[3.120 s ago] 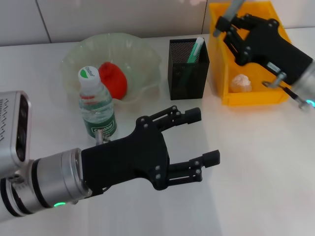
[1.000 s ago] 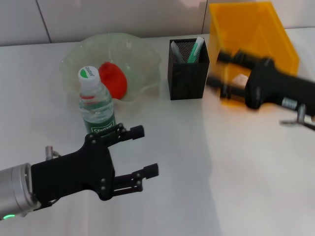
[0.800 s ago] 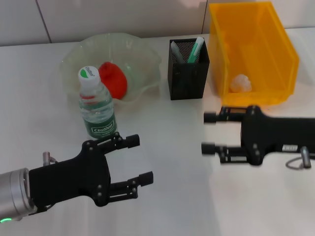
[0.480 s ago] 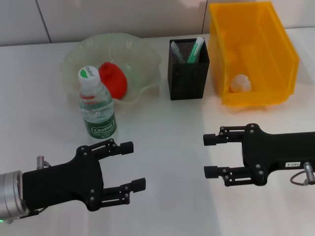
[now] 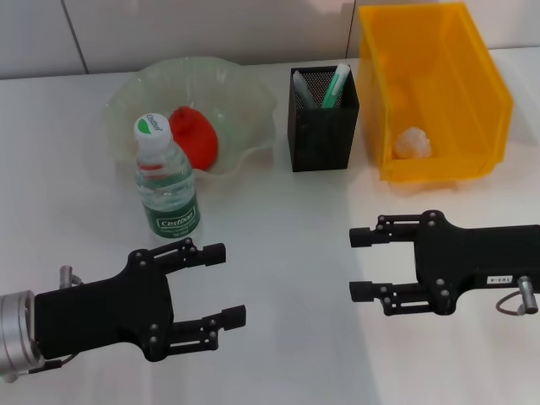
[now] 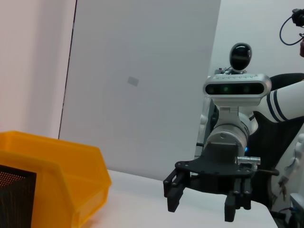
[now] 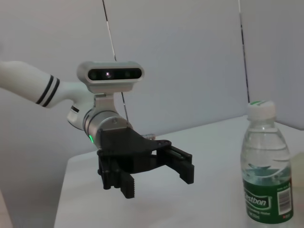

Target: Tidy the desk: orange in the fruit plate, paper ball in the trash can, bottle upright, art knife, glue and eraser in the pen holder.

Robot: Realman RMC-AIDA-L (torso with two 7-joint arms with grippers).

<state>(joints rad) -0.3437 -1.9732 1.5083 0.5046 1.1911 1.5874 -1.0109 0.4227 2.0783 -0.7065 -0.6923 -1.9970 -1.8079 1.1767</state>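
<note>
Fingers apart and holding nothing, our left gripper [image 5: 221, 283] is hovering near the upright bottle [image 5: 167, 184]; the orange [image 5: 194, 137] is sitting in the fruit plate [image 5: 245, 89], the paper ball [image 5: 412, 142] in the trash can [image 5: 481, 76], our right gripper [image 5: 356, 264] likewise spread.

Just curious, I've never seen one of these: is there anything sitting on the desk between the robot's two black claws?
No. In the head view the white desk between the left gripper and the right gripper is bare.
</note>
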